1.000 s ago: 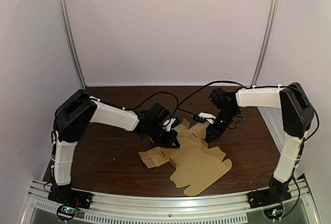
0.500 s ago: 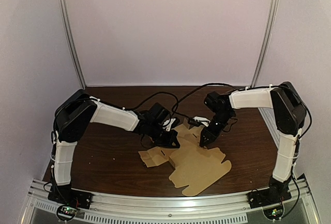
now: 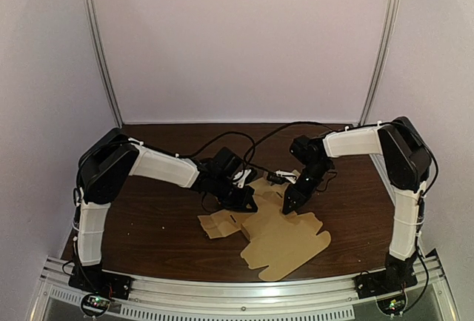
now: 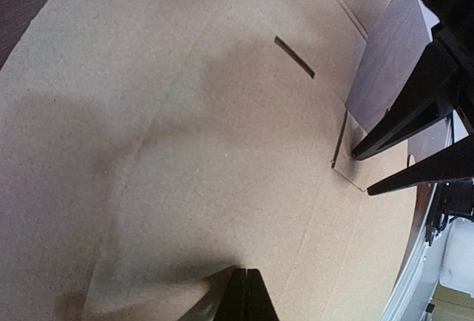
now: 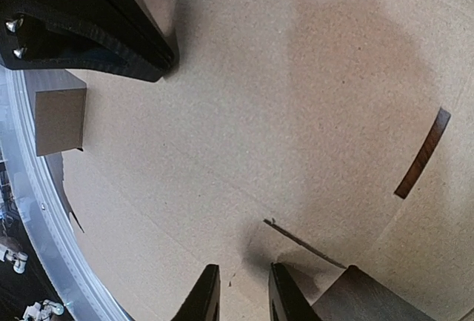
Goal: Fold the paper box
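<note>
Now the paper box [image 3: 285, 243] is lying flat on the table [image 3: 148, 224]

It is sitting in the middle, with one corner reaching near the front edge. The left gripper [image 3: 251, 206] is touching the cardboard with its fingers squeezed together, holding nothing. The right gripper [image 3: 287, 207] is resting its tips beside a raised flap [image 4: 385, 61], with its fingers a little apart and the flap outside them.
</note>
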Controlling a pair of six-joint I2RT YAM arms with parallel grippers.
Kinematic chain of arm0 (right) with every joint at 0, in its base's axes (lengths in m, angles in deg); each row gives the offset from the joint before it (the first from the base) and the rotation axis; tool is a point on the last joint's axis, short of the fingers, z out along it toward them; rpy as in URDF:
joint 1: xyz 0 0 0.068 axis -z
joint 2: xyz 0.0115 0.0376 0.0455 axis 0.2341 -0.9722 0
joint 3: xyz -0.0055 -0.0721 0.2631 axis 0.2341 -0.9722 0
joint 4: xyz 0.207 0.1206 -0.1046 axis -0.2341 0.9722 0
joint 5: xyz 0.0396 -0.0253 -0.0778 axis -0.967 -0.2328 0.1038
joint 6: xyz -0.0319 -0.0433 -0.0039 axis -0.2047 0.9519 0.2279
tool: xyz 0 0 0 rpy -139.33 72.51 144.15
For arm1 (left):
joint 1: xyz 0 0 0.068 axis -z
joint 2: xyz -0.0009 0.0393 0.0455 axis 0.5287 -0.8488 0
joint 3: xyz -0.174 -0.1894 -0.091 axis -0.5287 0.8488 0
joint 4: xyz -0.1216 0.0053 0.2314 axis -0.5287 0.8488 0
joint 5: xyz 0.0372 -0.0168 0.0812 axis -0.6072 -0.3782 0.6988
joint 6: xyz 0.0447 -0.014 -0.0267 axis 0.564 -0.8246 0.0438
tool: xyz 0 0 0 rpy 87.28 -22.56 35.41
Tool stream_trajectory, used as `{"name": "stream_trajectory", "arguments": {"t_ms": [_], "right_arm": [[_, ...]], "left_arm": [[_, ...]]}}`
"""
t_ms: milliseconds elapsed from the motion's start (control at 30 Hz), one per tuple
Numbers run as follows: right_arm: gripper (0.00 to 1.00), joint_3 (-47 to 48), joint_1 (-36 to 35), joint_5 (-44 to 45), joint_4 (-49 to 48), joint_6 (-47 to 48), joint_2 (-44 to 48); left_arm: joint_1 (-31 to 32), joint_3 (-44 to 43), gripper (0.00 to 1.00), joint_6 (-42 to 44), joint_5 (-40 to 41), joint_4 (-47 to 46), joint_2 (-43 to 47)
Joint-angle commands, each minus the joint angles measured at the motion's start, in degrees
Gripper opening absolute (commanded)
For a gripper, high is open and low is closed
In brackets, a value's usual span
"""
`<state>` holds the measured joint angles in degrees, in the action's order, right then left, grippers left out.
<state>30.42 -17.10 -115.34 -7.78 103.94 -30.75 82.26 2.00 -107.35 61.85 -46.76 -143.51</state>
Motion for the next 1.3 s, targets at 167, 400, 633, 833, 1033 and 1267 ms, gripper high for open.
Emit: {"name": "stream_trajectory", "arguments": {"t_ms": [167,400,633,833,1033,1267], "right_arm": [[0.1,0.2,-0.9,13.7,-0.6,-4.5,-5.7],[0.05,-1.5,-0.9,16.7,0.0,-4.1,-5.9],[0.04,-0.8,-0.9,14.6,1.1,-4.6,-7.6],[0.04,-1.1,-0.6,13.8,0.9,-4.6,-7.5],[0.03,-0.8,-0.6,13.6,1.1,-4.9,-8.0],[0.03,-1.2,-0.2,13.3,0.7,-4.9,-7.4]], "left_arm": [[-0.1,0.1,0.0,0.1,3.2,2.2,-3.0],[-0.1,-3.8,0.0,2.3,4.0,5.6,-3.2],[-0.1,-6.8,0.18,8.2,12.7,11.9,6.1],[-0.2,1.8,0.42,8.7,27.5,16.0,22.9],[-0.2,16.8,0.46,-0.6,30.1,15.5,33.2],[-0.1,32.1,0.51,-11.9,29.6,10.4,42.2]]}}
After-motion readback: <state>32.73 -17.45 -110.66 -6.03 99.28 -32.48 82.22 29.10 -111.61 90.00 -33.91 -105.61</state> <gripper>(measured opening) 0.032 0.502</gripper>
